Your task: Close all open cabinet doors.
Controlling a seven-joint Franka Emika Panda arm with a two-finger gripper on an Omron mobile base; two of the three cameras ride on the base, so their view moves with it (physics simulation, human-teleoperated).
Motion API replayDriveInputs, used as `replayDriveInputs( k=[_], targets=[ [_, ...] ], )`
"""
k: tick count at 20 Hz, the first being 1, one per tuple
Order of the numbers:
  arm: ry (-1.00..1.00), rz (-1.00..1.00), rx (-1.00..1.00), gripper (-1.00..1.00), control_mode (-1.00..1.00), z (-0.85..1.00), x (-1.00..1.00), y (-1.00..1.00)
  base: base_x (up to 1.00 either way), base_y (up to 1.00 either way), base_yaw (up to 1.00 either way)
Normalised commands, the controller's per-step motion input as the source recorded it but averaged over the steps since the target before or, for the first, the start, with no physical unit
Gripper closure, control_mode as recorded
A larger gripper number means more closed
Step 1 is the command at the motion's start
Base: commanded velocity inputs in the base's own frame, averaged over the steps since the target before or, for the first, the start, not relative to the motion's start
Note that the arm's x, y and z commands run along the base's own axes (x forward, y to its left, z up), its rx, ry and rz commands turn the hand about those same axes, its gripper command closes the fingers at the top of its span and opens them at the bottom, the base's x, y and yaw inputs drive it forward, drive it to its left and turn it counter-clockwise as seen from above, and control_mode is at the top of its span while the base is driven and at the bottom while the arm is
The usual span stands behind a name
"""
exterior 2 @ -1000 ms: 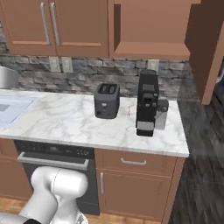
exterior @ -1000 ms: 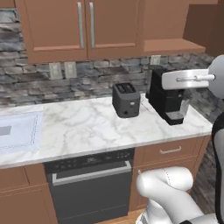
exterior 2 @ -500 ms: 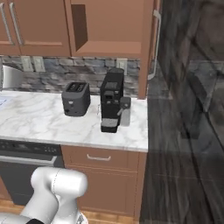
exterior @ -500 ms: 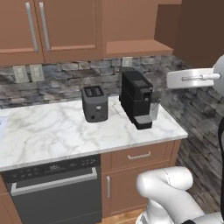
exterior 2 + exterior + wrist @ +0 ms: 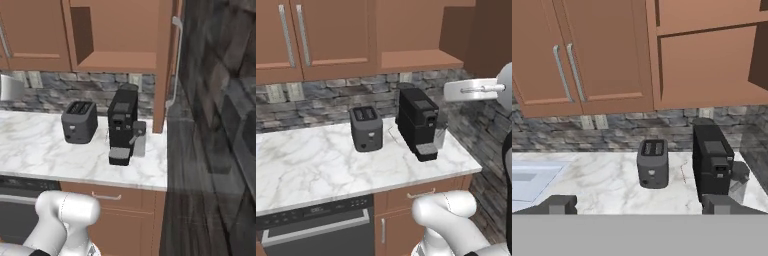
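End effector (image 5: 640,204) spread, empty, one open cabinet door (image 5: 162,65), two shut doors (image 5: 607,55), one toaster (image 5: 367,129)

We see toaster (image 5: 367,128) left of coffee maker (image 5: 418,121) on counter (image 5: 306,170). Above: closed doors (image 5: 577,55) at left, open cabinet (image 5: 117,42) right, its door (image 5: 167,65) swung out.

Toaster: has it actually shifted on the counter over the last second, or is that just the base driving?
No. The toaster stands left of the coffee machine with the same gap as before, under the same backsplash outlets. The whole picture shifted, so the base moved, not the toaster.
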Motion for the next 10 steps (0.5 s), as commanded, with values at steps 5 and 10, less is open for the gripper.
replayDriveInputs(
  k=[5,10],
  targets=[
    [0.0,0.0,0.0,-1.0,1.0,0.0,0.0,0.0,0.13,-0.42,-0.02],
    [0.0,0.0,0.0,-1.0,1.0,0.0,0.0,0.0,0.06,-0.37,-0.06]
  ],
)
